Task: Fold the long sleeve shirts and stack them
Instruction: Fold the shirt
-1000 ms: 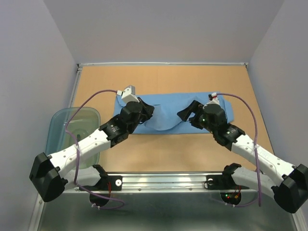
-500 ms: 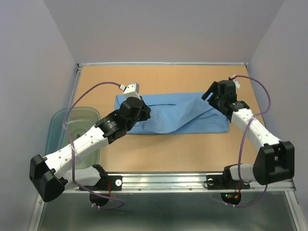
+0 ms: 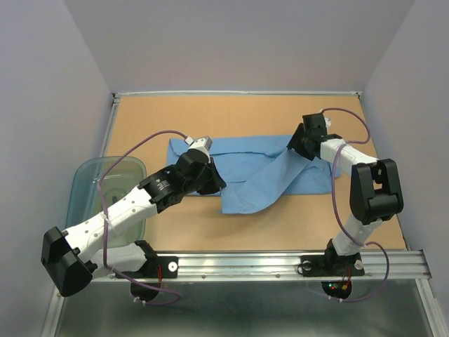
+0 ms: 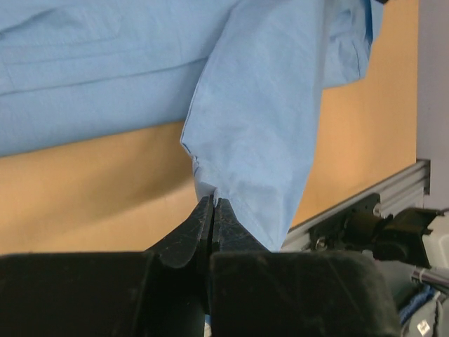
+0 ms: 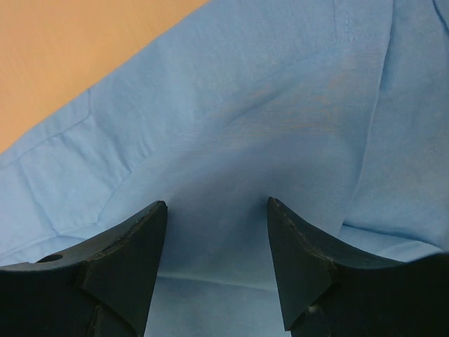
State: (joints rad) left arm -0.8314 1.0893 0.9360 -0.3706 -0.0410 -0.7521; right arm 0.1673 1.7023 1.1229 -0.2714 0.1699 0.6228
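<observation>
Both arms have moved since a second ago. Back then the light blue shirt [image 3: 256, 158] lay as one long flat strip, and the right arm [image 3: 368, 189] reached in from 4 o'clock to its middle. Now that arm is bent up tall at 3 o'clock, and the right jaws sit at the shirt's 3 o'clock end. The left arm [image 3: 126, 207] has pulled back toward 6 o'clock, and a flap of the shirt has come with it.

The shirt lies in the middle of the desk [image 3: 245, 116], running from 9 to 3 o'clock. The flap slants from the 3 o'clock end down toward 6 o'clock, held up over bare wood. The left jaws are pressed together on the edge of that flap, near its corner. The right jaws stand apart over the cloth, with blue cloth showing in the gap. I cannot tell if their tips touch it.

A clear bluish tub [image 3: 84, 203] sits at 9 o'clock, on the desk by its side edge. The left arm and its purple cable [image 3: 156, 133] cross over the tub and hide part of it, so I cannot tell what it holds. Another purple cable [image 3: 345, 111] loops over the right arm. A metal rail [image 3: 245, 263] runs along the 6 o'clock edge, with tiny red and green lights [image 3: 338, 286] just below it. Grey walls [image 3: 42, 105] close in the sides and the back.
</observation>
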